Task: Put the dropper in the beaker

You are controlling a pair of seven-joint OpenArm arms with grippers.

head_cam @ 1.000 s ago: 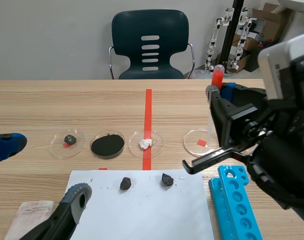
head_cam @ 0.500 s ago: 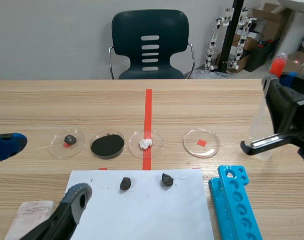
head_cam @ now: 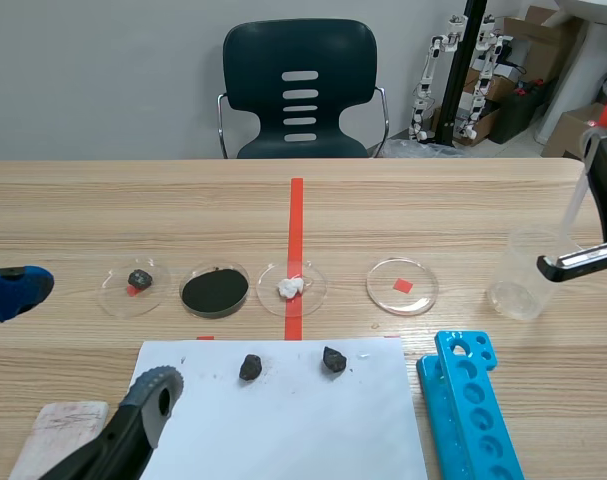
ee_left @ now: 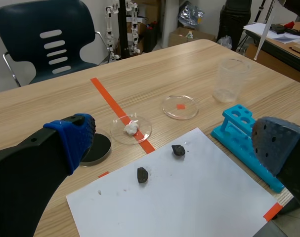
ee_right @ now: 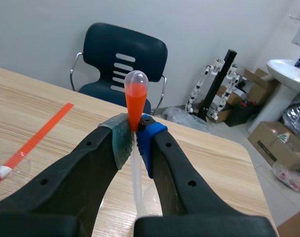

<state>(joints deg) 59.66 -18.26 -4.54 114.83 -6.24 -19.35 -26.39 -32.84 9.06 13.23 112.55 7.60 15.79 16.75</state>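
Observation:
The clear plastic beaker (head_cam: 523,278) stands upright on the table's right side; in the left wrist view the beaker (ee_left: 232,79) is far ahead of the left gripper. My right gripper (head_cam: 605,190), at the right edge above and just right of the beaker, is shut on the dropper (head_cam: 587,180), whose red bulb points up. In the right wrist view the dropper (ee_right: 134,94) is pinched just under its bulb by the right gripper (ee_right: 131,132), and its clear tube hangs down between the fingers. My left gripper (head_cam: 83,345) hangs open low at the left, also seen as the left gripper (ee_left: 174,143).
A row of petri dishes (head_cam: 402,286) crosses the table's middle, holding a black lump, black powder and white bits. A white sheet (head_cam: 283,420) carries two black lumps. A blue tube rack (head_cam: 470,405) lies in front of the beaker. A dark chair (head_cam: 300,90) stands behind the table.
My right arm has carried the dropper to the right, from above the rightmost petri dish, past the beaker, to the picture's right edge. The left arm has stayed put.

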